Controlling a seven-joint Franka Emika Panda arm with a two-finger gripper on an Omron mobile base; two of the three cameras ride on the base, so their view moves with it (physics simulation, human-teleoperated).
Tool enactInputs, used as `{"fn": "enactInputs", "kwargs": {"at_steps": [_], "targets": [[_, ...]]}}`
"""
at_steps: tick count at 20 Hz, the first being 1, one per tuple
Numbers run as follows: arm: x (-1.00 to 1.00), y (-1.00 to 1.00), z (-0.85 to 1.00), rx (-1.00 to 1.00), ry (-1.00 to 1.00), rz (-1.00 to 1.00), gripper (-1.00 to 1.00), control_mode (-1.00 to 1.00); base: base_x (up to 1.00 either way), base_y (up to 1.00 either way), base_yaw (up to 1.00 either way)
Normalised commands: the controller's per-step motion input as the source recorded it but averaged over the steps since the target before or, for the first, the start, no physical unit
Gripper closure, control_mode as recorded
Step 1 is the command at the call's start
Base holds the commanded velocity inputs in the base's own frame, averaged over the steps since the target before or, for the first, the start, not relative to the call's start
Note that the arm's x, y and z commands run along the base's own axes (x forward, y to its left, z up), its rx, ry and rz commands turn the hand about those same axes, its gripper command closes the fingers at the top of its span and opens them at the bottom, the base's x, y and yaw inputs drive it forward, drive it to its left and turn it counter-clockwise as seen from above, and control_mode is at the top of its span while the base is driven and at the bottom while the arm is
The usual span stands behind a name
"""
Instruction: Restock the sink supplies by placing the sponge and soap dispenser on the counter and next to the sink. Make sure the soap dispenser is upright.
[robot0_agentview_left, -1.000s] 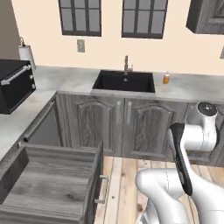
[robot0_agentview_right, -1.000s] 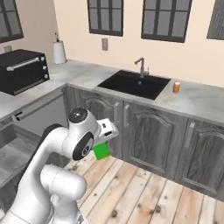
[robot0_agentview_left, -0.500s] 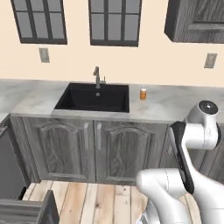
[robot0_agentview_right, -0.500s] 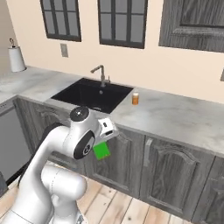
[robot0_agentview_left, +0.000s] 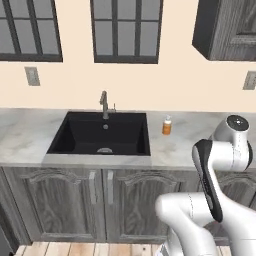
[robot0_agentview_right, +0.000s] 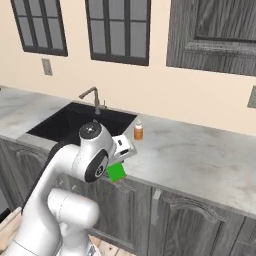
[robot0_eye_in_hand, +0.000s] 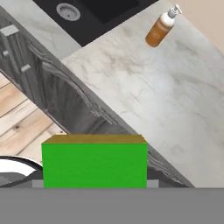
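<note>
The gripper (robot0_agentview_right: 119, 161) is clamped on the sponge (robot0_eye_in_hand: 94, 162) at lower center, with bare counter (robot0_eye_in_hand: 144, 87) ahead and soap dispenser (robot0_eye_in_hand: 162, 26) upper right.

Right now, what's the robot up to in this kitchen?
The robot is restocking the sink area. Its gripper is shut on the green sponge, carried in front of the dark cabinet doors, below the edge of the counter and not yet set down. The soap dispenser already stands upright on the counter just right of the sink. What is left is to put the sponge on the counter beside the sink.
</note>
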Motion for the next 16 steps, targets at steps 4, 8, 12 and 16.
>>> {"fn": "enactInputs", "kwargs": {"at_steps": [4,8,12,16], "targets": [[0.0,0.0,0.0,0.0,0.0,0.0,1.0,1.0,0.25,0.49,-0.16],[0.0,0.0,0.0,0.0,0.0,0.0,1.0,1.0,0.35,0.45,-0.15],[0.0,0.0,0.0,0.0,0.0,0.0,1.0,1.0,0.6,0.3,-0.13],[0.0,0.0,0.0,0.0,0.0,0.0,1.0,1.0,0.55,0.23,-0.1]]}}
